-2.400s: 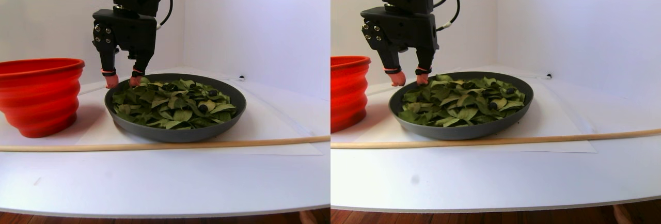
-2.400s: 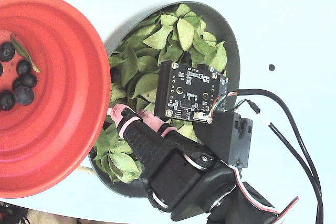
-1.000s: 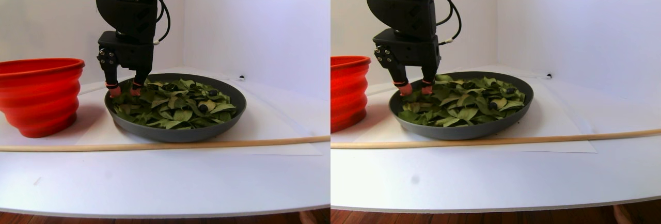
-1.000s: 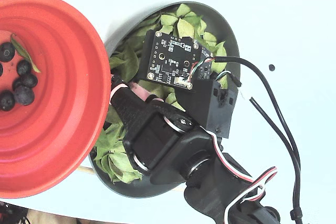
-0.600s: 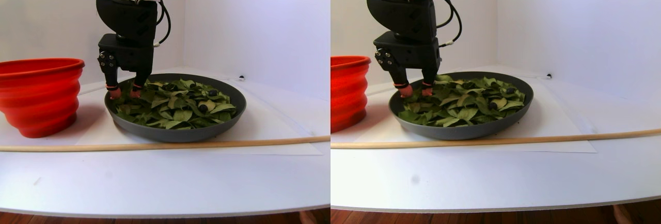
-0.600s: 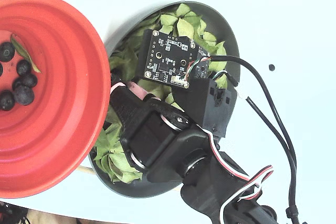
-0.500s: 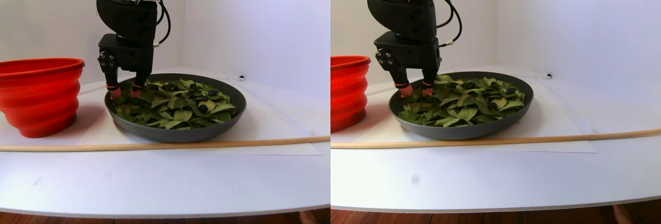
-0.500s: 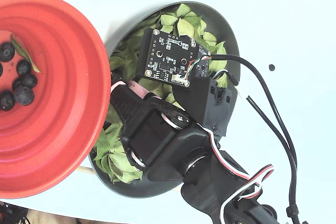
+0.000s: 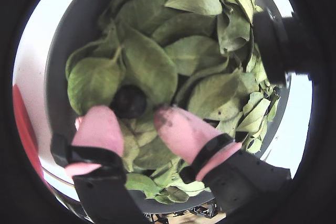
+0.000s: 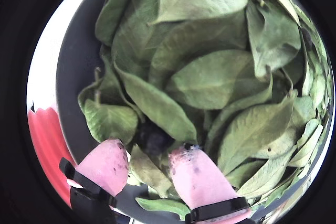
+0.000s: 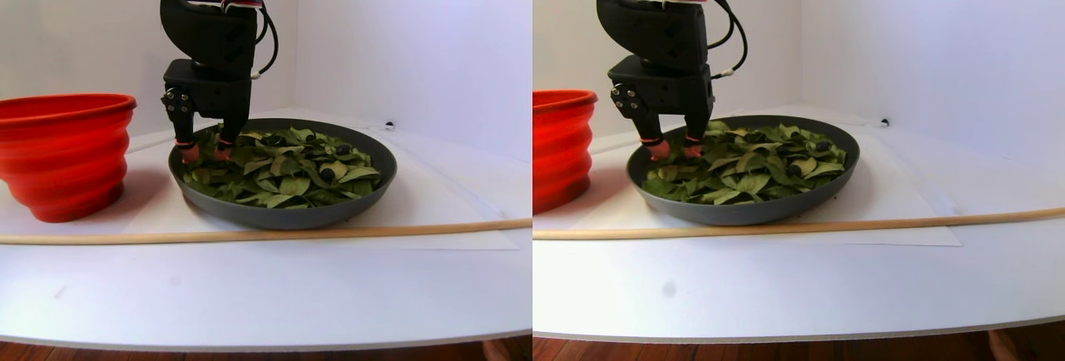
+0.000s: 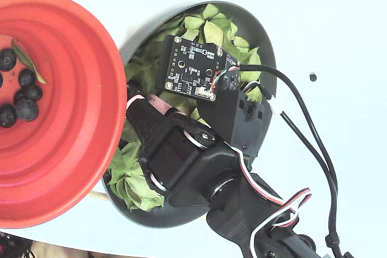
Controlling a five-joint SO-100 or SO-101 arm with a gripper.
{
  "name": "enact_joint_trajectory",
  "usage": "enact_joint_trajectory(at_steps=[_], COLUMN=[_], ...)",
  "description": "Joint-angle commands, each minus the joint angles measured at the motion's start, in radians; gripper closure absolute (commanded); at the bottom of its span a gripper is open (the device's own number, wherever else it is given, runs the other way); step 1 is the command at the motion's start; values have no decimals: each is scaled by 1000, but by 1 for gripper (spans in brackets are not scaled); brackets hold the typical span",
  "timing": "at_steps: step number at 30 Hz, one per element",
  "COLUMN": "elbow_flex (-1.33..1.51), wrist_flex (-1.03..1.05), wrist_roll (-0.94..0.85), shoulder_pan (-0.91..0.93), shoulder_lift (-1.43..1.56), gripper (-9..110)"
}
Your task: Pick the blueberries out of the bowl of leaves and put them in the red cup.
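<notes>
Wrist views put the pink-capped fingertips [image 9: 100, 127] nearest the lens, with the gripper [image 9: 134, 121] parted to a moderate gap, its tips down among the leaves [image 9: 149, 66]. One dark blueberry [image 9: 127, 102] lies just ahead of that gap, partly tucked under a leaf; in a wrist view it sits between the two tips [image 10: 153, 139], though the picture does not show clearly whether either pink cap touches it. Nothing is clamped between the jaws. Behind the berry the leaves pile over one another across the dark grey bowl [image 9: 79, 22], whose rim curves round the left of the picture, and a sliver of red shows beyond it at the left edge.

From the side, in the stereo pair view, a thin wooden stick [image 11: 274, 233] lies across the white table [image 11: 250, 294] in front of the bowl. The gripper's tips are planted at the bowl's left edge, the black arm [image 11: 212, 37] rising straight above them. The red cup [image 11: 62, 153] stands just left of the bowl.

The fixed view from above shows several blueberries [image 12: 18, 98] and one leaf already lying in the red cup's bottom.
</notes>
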Motion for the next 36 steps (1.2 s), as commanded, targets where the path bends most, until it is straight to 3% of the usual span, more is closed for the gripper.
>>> enact_joint_trajectory(at_steps=[1, 36], elbow_flex=[-35, -78], wrist_flex=[-25, -58], wrist_roll=[-5, -26], shoulder_pan=[5, 26], shoulder_lift=[6, -77], gripper=[85, 86])
